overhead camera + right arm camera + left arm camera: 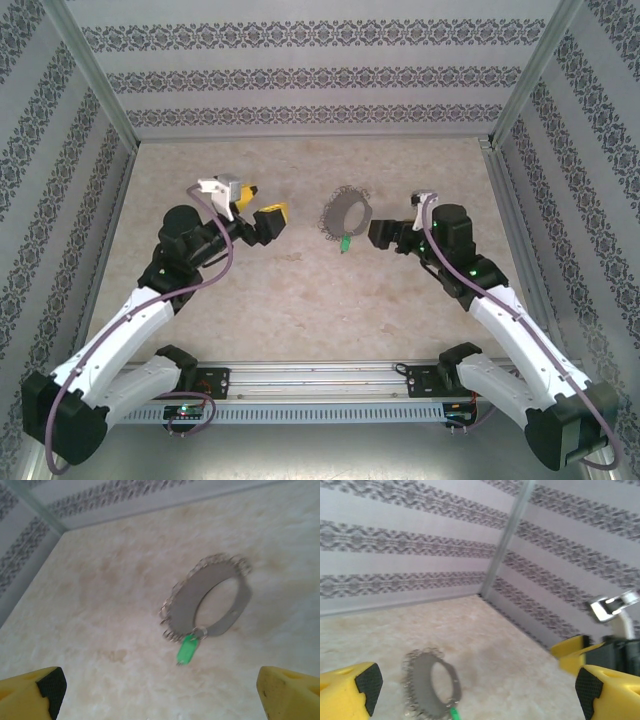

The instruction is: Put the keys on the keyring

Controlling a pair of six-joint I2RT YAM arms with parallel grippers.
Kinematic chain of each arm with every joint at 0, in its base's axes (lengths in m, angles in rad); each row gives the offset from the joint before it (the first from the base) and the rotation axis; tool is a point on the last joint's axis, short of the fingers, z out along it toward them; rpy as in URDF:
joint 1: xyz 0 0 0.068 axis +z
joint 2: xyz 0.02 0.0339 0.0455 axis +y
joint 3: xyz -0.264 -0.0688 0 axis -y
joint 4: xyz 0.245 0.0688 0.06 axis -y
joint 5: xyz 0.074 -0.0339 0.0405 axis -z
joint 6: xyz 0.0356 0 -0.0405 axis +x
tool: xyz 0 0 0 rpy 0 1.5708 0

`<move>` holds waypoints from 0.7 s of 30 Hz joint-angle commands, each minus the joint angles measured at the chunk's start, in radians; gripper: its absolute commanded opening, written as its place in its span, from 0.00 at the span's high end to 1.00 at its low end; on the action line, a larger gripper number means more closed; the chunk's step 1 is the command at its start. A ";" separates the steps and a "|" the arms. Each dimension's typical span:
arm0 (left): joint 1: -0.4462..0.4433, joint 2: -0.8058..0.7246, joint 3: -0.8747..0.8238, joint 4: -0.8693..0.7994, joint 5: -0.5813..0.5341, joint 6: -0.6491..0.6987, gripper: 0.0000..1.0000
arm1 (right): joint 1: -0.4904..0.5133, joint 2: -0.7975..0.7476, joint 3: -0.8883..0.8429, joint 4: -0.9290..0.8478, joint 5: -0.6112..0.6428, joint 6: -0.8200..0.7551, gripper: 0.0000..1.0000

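At the near edge I see the mounting rail [320,378] with both arm bases on it, and the arms reach out over the beige marbled bench [300,300]. The left gripper [262,207] hangs left of centre, its yellow jaws spread wide with nothing between them. From its own camera the left gripper [480,695] shows one black-padded fingertip [367,682] at each bottom corner of the picture and the keyring on the bench in the gap. The right gripper [374,232] sits right of centre, pointing toward the middle. Its wrist view gives the same reading: the right gripper [165,690] has its jaws wide apart and empty.

Between the two grippers, a little farther out, the keyring [335,212] lies flat on the bench, nearer the right gripper than the left, touched by neither. It is a grey band [192,600] fringed with small loops. The green key [187,650] lies at the ring's near rim, apparently joined to it by a small silver link. The overhead view also shows that key [344,242] just below the ring.

Beyond, the patterned walls [320,75] close the back.
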 commanded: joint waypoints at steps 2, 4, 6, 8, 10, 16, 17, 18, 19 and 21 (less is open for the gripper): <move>0.010 -0.068 -0.080 0.018 -0.257 0.155 0.00 | -0.047 0.013 0.017 -0.052 0.255 -0.030 0.02; 0.010 -0.091 -0.124 0.060 -0.381 0.229 0.00 | -0.072 0.031 0.003 -0.007 0.368 -0.035 0.02; 0.011 -0.091 -0.148 0.072 -0.482 0.351 0.00 | -0.101 0.050 -0.031 0.072 0.475 -0.034 0.02; 0.018 -0.070 -0.160 0.068 -0.564 0.447 0.00 | -0.126 0.063 -0.088 0.178 0.536 -0.054 0.02; 0.034 -0.049 -0.182 0.073 -0.609 0.507 0.00 | -0.132 0.083 -0.149 0.302 0.580 -0.127 0.02; 0.140 -0.017 -0.319 0.176 -0.620 0.443 0.00 | -0.145 0.194 -0.180 0.392 0.686 -0.210 0.02; 0.154 0.010 -0.347 0.215 -0.621 0.427 0.00 | -0.151 0.212 -0.190 0.416 0.684 -0.221 0.02; 0.163 0.043 -0.373 0.254 -0.615 0.422 0.00 | -0.158 0.229 -0.202 0.446 0.683 -0.228 0.02; 0.167 0.082 -0.394 0.307 -0.601 0.428 0.00 | -0.164 0.243 -0.215 0.475 0.674 -0.235 0.03; 0.179 0.197 -0.452 0.480 -0.584 0.425 0.00 | -0.181 0.291 -0.246 0.555 0.665 -0.260 0.02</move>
